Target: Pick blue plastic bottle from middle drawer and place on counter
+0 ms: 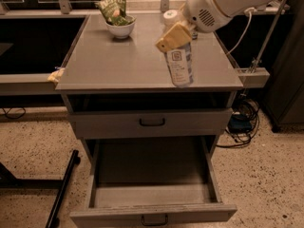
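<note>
While above counter (118, 65), bottle (180, 69) in tool (174, 38)

No word or number can be read; the white label on the blue plastic bottle (181, 66) shows only a small dark square mark. The gripper (174, 37) clasps that bottle over the counter (118, 65); print on the green bag (114, 7) is illegible.

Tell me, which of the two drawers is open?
The lower one, the middle drawer, pulled out; the upper drawer is shut. The hand holds the blue plastic bottle above the counter.
</note>
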{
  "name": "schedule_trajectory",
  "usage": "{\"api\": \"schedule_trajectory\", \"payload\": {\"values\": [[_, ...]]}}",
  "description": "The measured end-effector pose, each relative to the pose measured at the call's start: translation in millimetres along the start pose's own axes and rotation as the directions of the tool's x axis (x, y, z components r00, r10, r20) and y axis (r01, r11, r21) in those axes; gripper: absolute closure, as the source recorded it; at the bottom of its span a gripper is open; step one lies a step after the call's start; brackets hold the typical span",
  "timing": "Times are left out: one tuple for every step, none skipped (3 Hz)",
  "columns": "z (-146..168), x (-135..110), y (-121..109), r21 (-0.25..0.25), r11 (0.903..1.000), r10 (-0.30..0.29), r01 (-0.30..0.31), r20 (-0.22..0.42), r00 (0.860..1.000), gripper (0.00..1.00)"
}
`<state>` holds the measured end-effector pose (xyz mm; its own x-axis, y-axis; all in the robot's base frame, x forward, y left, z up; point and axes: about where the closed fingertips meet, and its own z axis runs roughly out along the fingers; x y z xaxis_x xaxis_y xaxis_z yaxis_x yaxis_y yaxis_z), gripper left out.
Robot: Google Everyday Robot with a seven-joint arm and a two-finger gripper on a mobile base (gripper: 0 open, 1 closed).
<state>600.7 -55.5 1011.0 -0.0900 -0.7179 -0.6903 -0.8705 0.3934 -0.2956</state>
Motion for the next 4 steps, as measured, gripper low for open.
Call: {"api": "schedule_trajectory", "payload": {"values": [[0, 0, 0, 0.000, 1.0000, 0.000, 0.000, 0.000, 1.000, 1.00], [8, 2, -23, 0.010, 0.9999, 0.011, -0.011, 0.019, 1.000, 1.00], [22, 0, -62, 0.021, 0.9993, 0.030, -0.030, 0.041, 0.999, 1.00], [38, -7, -93, 0.017, 0.9951, 0.095, -0.098, 0.105, 0.990, 1.00]]}}
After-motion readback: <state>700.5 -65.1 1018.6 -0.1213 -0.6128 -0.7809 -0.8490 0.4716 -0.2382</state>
